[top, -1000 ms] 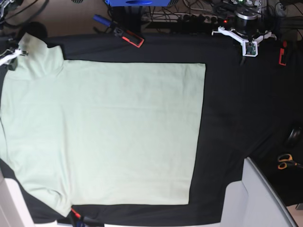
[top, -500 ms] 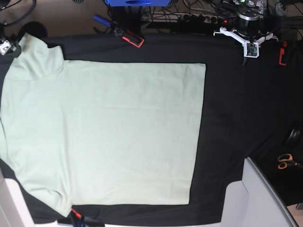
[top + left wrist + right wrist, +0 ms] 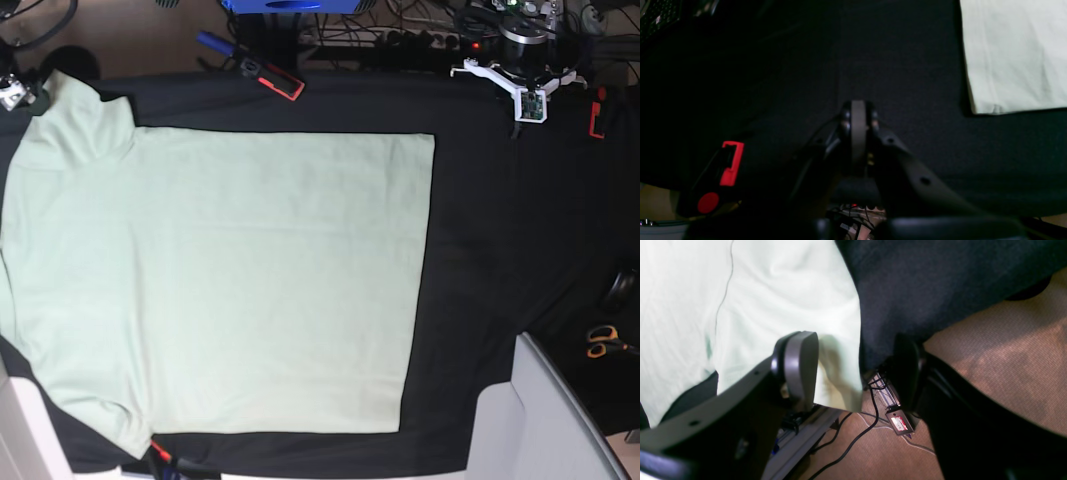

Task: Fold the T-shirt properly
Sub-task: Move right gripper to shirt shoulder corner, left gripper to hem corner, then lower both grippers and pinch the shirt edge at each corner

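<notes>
The pale mint-green T-shirt (image 3: pixel 220 280) lies spread flat on the black table cloth (image 3: pixel 500 230), hem toward the right and sleeves at the left. My right gripper (image 3: pixel 853 368) hangs at the table's far left corner (image 3: pixel 10 92), open, with the loose sleeve edge (image 3: pixel 836 373) drooping between its fingers. Far from the cloth, my left gripper (image 3: pixel 858 116) rests shut and empty at the back right (image 3: pixel 527 98). In the left wrist view a hem corner of the T-shirt (image 3: pixel 1013 56) shows up and to the right of the shut fingers.
Red-and-black clamps sit on the table's back edge (image 3: pixel 272 77) and right side (image 3: pixel 597 112), one seen near my left gripper (image 3: pixel 728 163). Scissors (image 3: pixel 603 342) lie at the right. A grey-white object (image 3: pixel 540 420) fills the front right corner. Cables and floor (image 3: pixel 990 350) lie past the edge.
My right gripper has opened and come down to the sleeve at the far left corner. The sleeve lies much as before. The left arm has stayed still.
</notes>
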